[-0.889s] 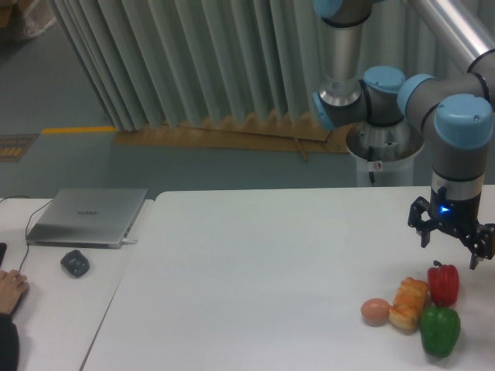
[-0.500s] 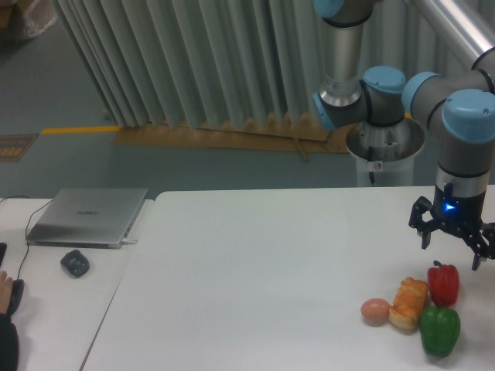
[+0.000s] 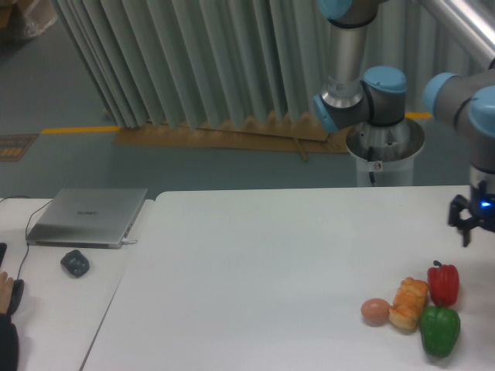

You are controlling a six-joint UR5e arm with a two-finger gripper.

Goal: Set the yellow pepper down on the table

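The yellow pepper is not in view. The large white table (image 3: 271, 263) fills the middle and right of the camera view. My gripper (image 3: 487, 241) hangs at the far right edge, above the table and up and to the right of the red pepper (image 3: 443, 284). Its left finger (image 3: 462, 230) stands wide of the wrist, so the jaws look open and empty. The right finger is cut off by the frame edge.
A green pepper (image 3: 440, 331), a bread piece (image 3: 408, 303) and a brownish egg-like ball (image 3: 375, 311) lie beside the red pepper at the front right. A laptop (image 3: 87, 216) and mouse (image 3: 75, 263) sit on the smaller left desk, with a person's hand (image 3: 6, 292) at its edge.
My gripper has moved to the right, from above the red pepper to the frame's right edge, still open. The person's hand at the left has drawn back.
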